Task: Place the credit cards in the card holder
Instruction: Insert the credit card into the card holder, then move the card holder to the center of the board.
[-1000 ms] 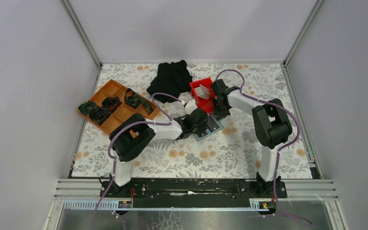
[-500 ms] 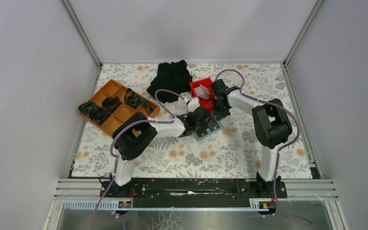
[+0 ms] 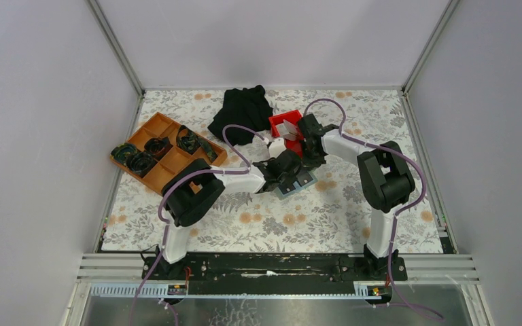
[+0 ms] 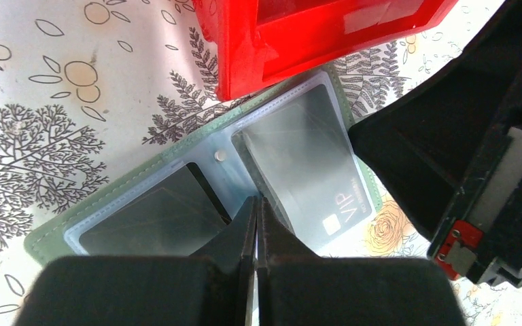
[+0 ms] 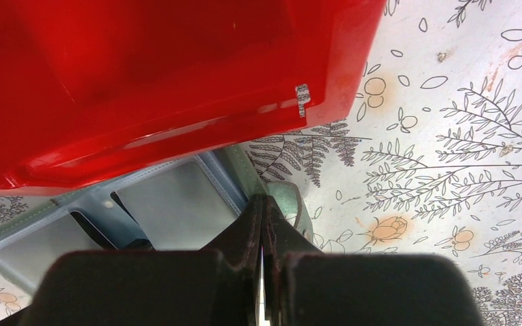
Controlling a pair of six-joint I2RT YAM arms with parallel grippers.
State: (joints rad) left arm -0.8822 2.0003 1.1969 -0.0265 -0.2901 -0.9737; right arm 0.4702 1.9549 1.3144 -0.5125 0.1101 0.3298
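Note:
The card holder [image 3: 304, 180] lies open on the table just in front of the red bin [image 3: 278, 122]. In the left wrist view the card holder [image 4: 177, 163] shows clear slots. A dark card marked VIP [image 4: 316, 183] sits in its right slot and another dark card [image 4: 149, 217] in its left. My left gripper [image 4: 256, 201] is shut, its tips on the holder's middle fold. My right gripper [image 5: 264, 201] is shut, its tips at the holder's right edge [image 5: 234, 170] beside the green snap tab [image 5: 287, 198]. White cards [image 3: 288, 129] stand in the red bin.
The red bin [image 4: 299, 41] touches the holder's far edge and fills the top of the right wrist view [image 5: 163, 81]. An orange compartment tray [image 3: 151, 123] with dark items stands at the left. A black cloth [image 3: 243, 109] lies at the back. The two wrists are close together.
My left gripper has barely moved. My right gripper has stayed practically still. The holder has stayed in place.

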